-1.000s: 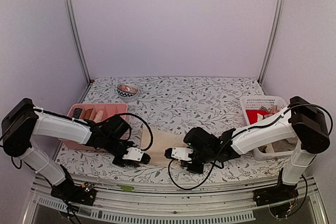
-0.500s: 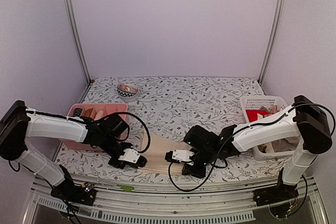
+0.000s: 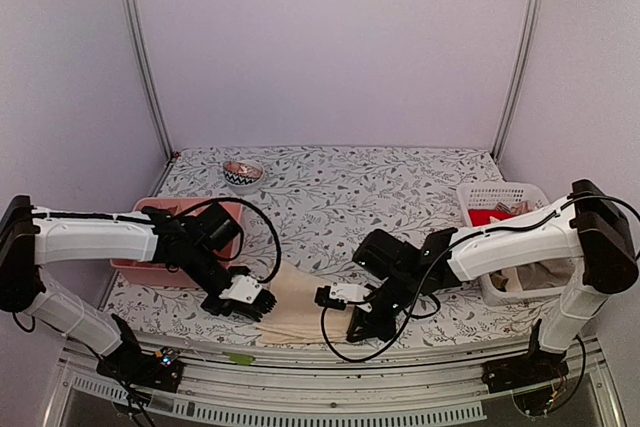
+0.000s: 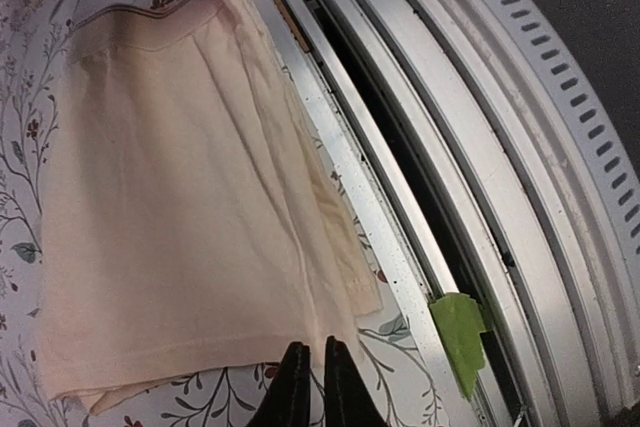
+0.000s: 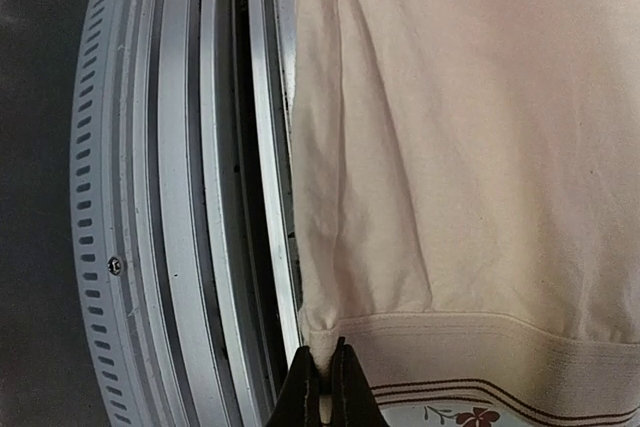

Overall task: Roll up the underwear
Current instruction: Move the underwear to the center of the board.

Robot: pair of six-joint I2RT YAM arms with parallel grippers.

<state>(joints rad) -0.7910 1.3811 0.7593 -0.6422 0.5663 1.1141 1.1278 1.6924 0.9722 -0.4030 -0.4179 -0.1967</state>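
A cream underwear (image 3: 300, 299) with a thin dark-striped waistband lies spread flat at the table's near edge, between my two grippers. In the left wrist view the underwear (image 4: 180, 197) fills the left half of the frame, and my left gripper (image 4: 310, 365) is empty above its near hem corner. In the right wrist view my right gripper (image 5: 326, 359) is shut on the waistband corner of the underwear (image 5: 450, 147). From above, the left gripper (image 3: 260, 307) hovers empty by the cloth's left side and the right gripper (image 3: 350, 319) holds its right side. The cloth's front edge lies just short of the metal rail.
A pink divided tray (image 3: 140, 269) with rolled cloths stands at the left. A small patterned bowl (image 3: 243, 174) sits at the back. A white basket (image 3: 490, 292) with red and beige cloth stands at the right. Green tape (image 4: 460, 332) marks the front rail.
The right gripper has drawn the underwear toward the table's near edge and spread it flatter. The left arm has risen, and the right gripper has dropped nearer the rail.
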